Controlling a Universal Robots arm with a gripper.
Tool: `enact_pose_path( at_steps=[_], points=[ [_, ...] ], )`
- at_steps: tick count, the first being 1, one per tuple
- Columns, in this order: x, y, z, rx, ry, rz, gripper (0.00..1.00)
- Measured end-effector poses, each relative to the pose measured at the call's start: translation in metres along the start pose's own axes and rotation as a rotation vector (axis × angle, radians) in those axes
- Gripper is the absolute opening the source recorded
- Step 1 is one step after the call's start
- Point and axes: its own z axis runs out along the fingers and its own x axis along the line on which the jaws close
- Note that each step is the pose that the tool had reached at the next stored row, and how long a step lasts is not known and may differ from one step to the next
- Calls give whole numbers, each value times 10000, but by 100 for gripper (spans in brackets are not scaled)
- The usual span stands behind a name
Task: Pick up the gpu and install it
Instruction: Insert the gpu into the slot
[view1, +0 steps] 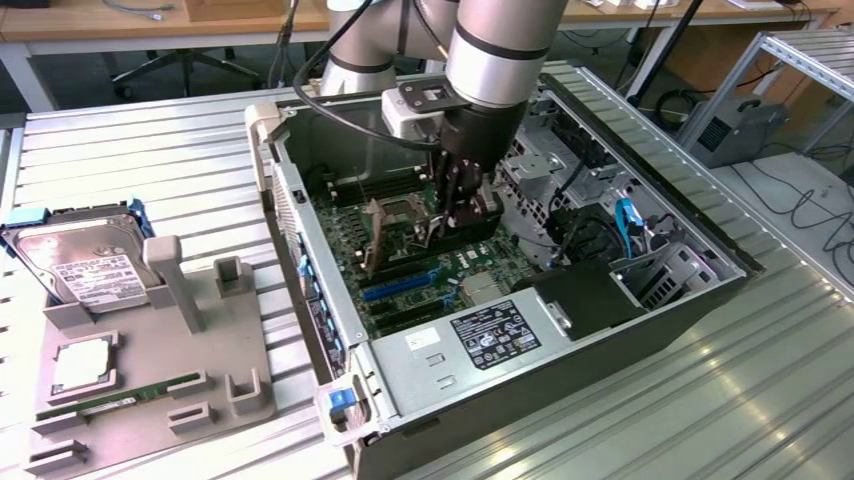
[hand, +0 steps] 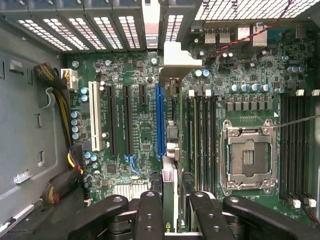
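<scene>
Exterior view: ribbed metal desk (view1: 160, 150), lab benches and cables behind. Open PC case (view1: 534, 330) lies on it; parts holder (view1: 147, 370) with hard drive (view1: 80, 265) at the exterior view's left. Gripper (view1: 461, 215) is down inside the case.

Wrist view: gripper (hand: 170, 200) pinching the gpu (hand: 170, 125) edge-on over the motherboard (hand: 140, 115), beside the blue slot (hand: 160, 120); CPU socket (hand: 248, 157) nearby.

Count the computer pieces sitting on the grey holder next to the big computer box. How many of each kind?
Hard drive: 1
Square silver processor chip: 1
Green RAM stick: 1
Total: 3
</scene>
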Motion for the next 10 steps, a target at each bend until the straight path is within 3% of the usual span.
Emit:
enact_pose_path(
  at_steps=[10],
  points=[
    [34, 118, 12, 0, 1, 0, 26]
  ],
)
